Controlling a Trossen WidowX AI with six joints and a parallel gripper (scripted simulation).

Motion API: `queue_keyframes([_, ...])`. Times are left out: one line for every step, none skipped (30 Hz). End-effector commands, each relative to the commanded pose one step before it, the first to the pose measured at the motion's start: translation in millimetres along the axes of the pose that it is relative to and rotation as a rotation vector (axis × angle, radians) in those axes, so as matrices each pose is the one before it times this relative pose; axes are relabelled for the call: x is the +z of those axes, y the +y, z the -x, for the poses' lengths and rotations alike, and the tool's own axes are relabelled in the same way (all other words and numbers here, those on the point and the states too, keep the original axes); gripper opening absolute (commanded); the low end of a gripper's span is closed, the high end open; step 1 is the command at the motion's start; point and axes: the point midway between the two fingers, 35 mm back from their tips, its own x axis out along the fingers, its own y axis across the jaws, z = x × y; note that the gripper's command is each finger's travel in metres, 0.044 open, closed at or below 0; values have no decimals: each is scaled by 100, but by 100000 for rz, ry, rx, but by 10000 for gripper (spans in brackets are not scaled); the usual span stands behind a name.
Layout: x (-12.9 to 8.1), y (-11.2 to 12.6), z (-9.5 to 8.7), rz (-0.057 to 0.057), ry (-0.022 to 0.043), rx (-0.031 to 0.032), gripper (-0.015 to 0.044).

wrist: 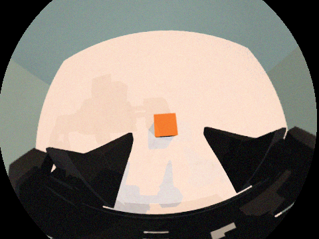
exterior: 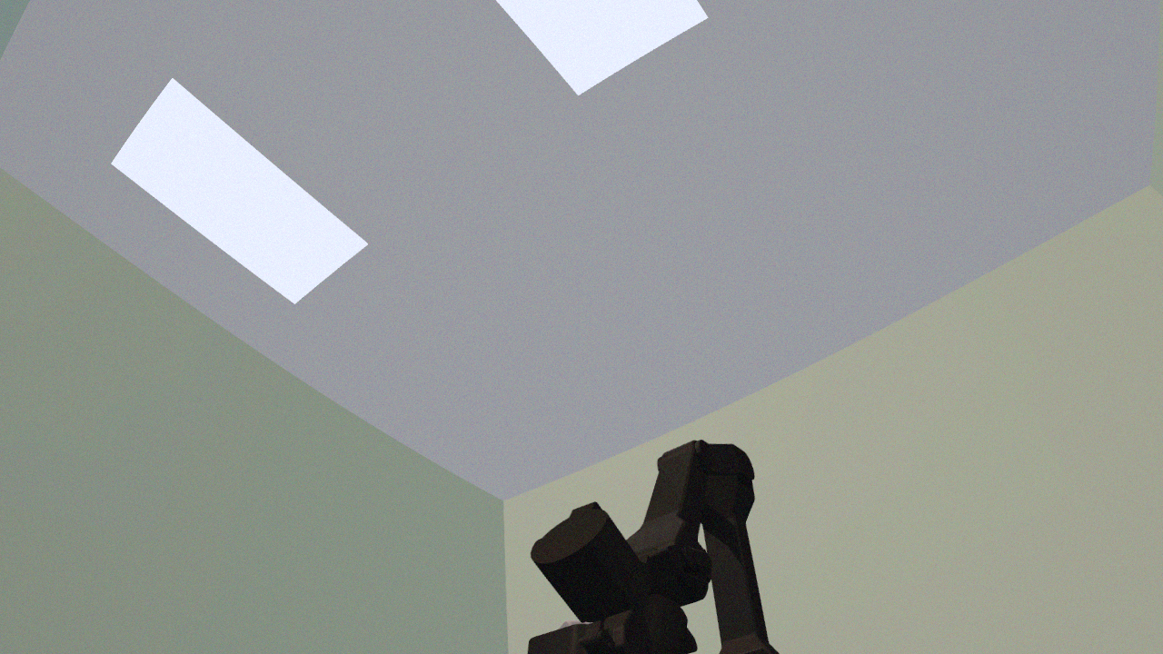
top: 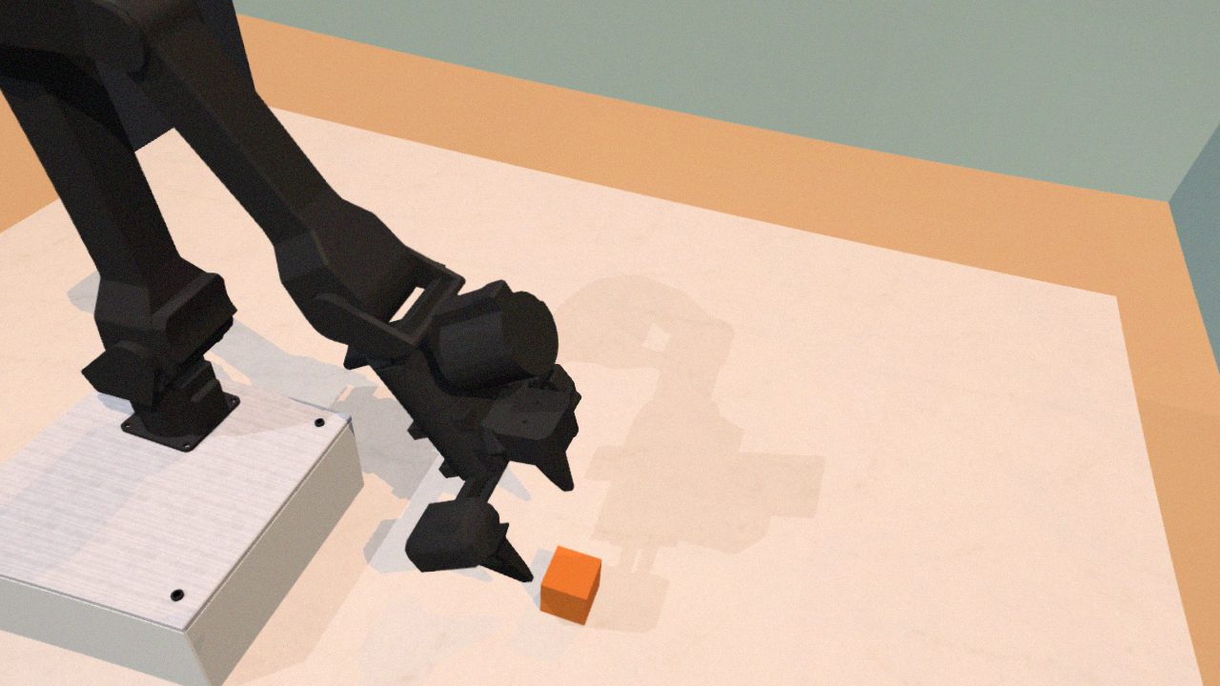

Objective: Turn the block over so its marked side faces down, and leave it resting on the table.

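An orange block [top: 570, 583] [wrist: 165, 124] rests on the pale table [top: 853, 477], near its front edge. Every face that shows is plain orange; no mark is visible. My gripper [top: 545, 531] [wrist: 169, 137] is open and empty. It hangs above the table, just left of and behind the block, with its fingertips pointing down towards it. In the wrist view the block lies ahead of the two fingers, clear of both. The exterior view shows only part of the arm [exterior: 651, 560] against the wall.
The arm's grey base box [top: 153, 529] stands at the front left of the table. An orange floor strip [top: 767, 171] runs round the table's far and right edges, with walls beyond.
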Motion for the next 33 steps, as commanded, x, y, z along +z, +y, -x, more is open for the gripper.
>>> queue_keyframes([226,11,633,-249,2238,-9,440])
queue_keyframes([192,-1,-81,29,1679,-9,440])
queue_keyframes([316,-2,-120,49,2799,-13,440])
queue_keyframes([380,-3,-120,59,3445,-14,440])
queue_keyframes([370,-3,-90,58,3450,-12,440])
queue_keyframes([358,-4,-60,58,3451,-9,440])
queue_keyframes([344,-4,-31,51,3453,-5,440])
queue_keyframes([327,-2,-1,25,3458,5,440])
queue_keyframes([311,-2,27,21,3460,7,440])
queue_keyframes([291,0,55,-7,3465,16,440])
queue_keyframes([274,-4,82,-38,3466,20,440])
queue_keyframes([254,-4,106,-39,3472,20,440])
queue_keyframes([233,-4,130,-41,3473,20,440])
queue_keyframes([211,-4,151,-42,3475,19,440])
queue_keyframes([188,-4,172,-44,3476,19,440])
queue_keyframes([164,-4,190,-45,3475,19,440])
queue_keyframes([115,-4,168,-38,2827,15,440])
queue_keyframes([60,-2,106,-23,1696,9,440])
queue_keyframes([19,-1,36,-8,566,3,440])
queue_keyframes([0,0,0,0,0,0,440])
queue_keyframes([66,138,1,0,-5,11,440])
queue_keyframes([0,0,0,0,0,0,440])
queue_keyframes([0,0,0,0,0,0,440])
queue_keyframes([0,0,0,0,0,0,440])
queue_keyframes([0,0,0,0,0,0,440])
queue_keyframes([14,0,-284,0,0,0,440])
queue_keyframes([26,0,-849,0,1,0,440])
queue_keyframes([-6,0,-1265,0,5,0,440])
queue_keyframes([-34,0,-836,0,6,0,440])
queue_keyframes([-16,0,-277,0,2,0,440])
queue_keyframes([0,0,0,0,0,0,440])
queue_keyframes([0,0,0,0,0,0,440])
queue_keyframes([0,0,0,0,0,0,440])
